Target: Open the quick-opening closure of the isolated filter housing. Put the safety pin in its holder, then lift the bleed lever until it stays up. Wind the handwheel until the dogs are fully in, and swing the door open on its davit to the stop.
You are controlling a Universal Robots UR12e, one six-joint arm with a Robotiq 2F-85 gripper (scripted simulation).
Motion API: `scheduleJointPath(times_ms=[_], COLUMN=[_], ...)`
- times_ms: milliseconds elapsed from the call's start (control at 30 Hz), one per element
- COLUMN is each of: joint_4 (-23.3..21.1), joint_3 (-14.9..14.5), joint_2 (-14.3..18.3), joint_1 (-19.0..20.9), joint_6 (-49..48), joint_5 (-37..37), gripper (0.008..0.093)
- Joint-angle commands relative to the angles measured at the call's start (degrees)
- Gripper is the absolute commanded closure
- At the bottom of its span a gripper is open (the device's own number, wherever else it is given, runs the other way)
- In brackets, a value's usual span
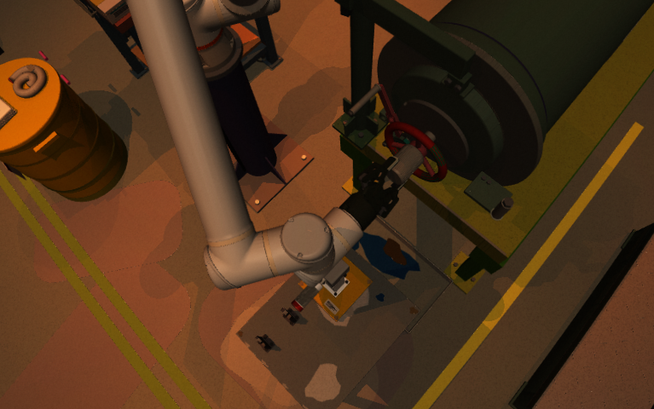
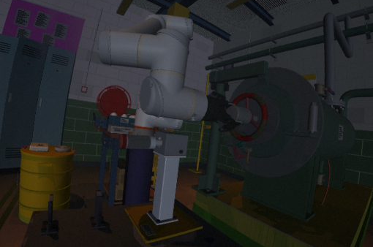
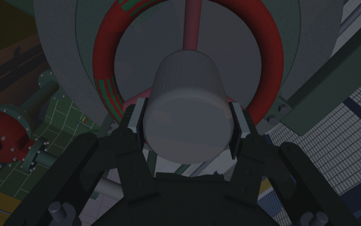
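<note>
The red handwheel (image 3: 188, 56) is partly hidden behind its grey ribbed knob (image 3: 188, 112). The wheel sits at the centre of the round door (image 2: 278, 121) of the dark green filter housing (image 1: 523, 66). I hold that knob in my gripper (image 3: 188, 128), closed on its sides. My gripper (image 1: 388, 175) reaches in from the left of the door (image 1: 452, 126). A grey-handled lever (image 1: 366, 101) stands on the bracket left of the wheel. The davit post (image 2: 214, 139) stands at the door's left edge.
Behind the housing run wall pipes (image 2: 329, 41) and a brick wall. An orange drum (image 1: 31, 121) stands far left. A dark pedestal (image 1: 244, 121) stands beside my arm. A yellow floor line (image 1: 533, 268) runs right of the housing's skid. Small stands (image 2: 49, 216) sit on the near plate.
</note>
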Motion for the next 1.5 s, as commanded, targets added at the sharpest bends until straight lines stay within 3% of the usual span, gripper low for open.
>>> scheduleJointPath(times_ms=[0,267,1467], joint_4=[-0.1,-0.1,0.32], joint_3=[-0.02,-0.02,-0.96], joint_2=[-0.06,-0.06,0.45], joint_1=[0.05,0.05,-1.12], joint_6=[-0.16,-0.16,-0.16], joint_5=[-0.04,-0.04,-1.21], gripper=[0.0369,0.0214,0.0214])
